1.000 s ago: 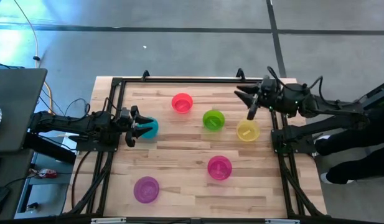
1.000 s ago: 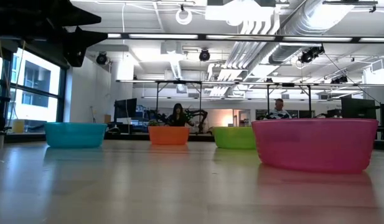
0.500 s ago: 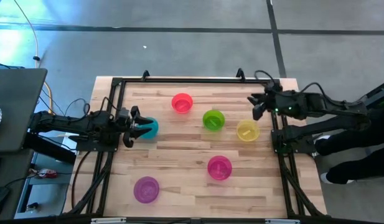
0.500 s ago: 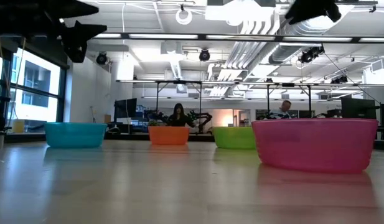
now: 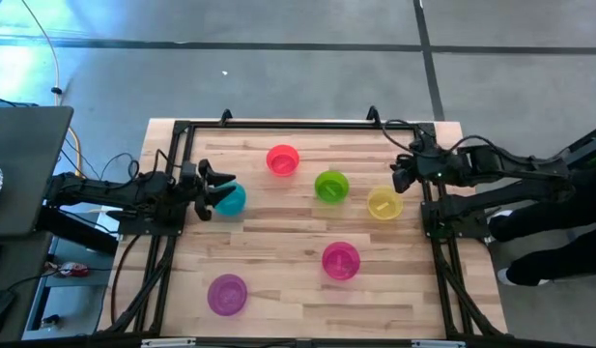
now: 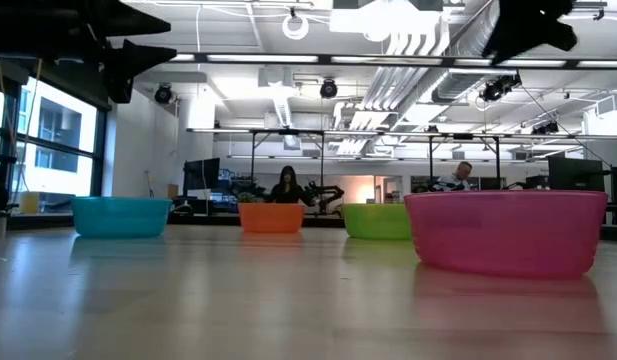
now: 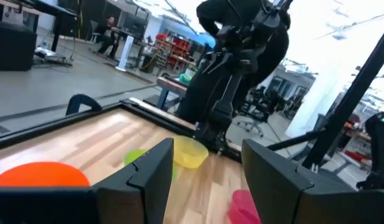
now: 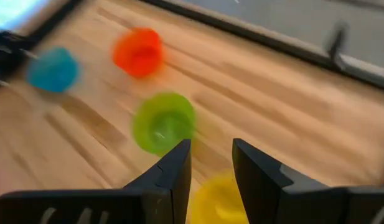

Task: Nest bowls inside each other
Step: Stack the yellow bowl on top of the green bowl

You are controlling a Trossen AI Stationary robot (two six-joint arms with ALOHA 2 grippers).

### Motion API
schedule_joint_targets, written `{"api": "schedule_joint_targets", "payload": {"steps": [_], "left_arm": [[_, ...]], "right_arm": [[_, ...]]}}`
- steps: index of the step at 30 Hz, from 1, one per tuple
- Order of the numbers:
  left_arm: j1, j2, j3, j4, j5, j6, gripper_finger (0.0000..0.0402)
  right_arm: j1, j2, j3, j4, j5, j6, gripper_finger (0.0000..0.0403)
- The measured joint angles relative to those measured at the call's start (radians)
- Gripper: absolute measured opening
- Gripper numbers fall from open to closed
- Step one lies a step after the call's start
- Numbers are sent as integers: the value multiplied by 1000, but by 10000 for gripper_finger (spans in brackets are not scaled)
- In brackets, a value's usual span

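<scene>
Overhead cam looks straight down on my whole table [image 5: 278, 290]. Low cam sits at tabletop level, facing the room, magenta bowl [image 6: 505, 232] closest. My wrist cams look past my own fingers; both catch the green bowl [image 8: 163, 122] and yellow bowl [image 7: 190, 152].

No text, label, brand, number or sign can be read in any of the views: not on the small round plastic bowls, the wooden worktop, the dark arms, or the room's walls and ceiling fittings beyond.
</scene>
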Motion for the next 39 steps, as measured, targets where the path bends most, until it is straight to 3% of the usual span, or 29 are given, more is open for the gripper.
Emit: {"api": "schedule_joint_targets", "payload": {"steps": [6,13,20,25,30,39], "left_arm": [[0,0,0,-91,0,-10,180],[0,0,0,-115,0,-10,180],[0,0,0,-146,-1,-8,180],[0,4,0,-172,-23,-8,180],[0,4,0,-175,-41,-8,180],[0,6,0,-179,-51,-8,180]], "right_arm": [[0,6,0,-249,15,270,108],[0,19,-8,-274,-9,409,108],[0,25,-190,-236,-157,561,108],[-1,26,-345,-100,-278,584,108],[-19,65,-315,-118,-249,579,108],[-109,84,-318,-53,-287,527,108]]}}
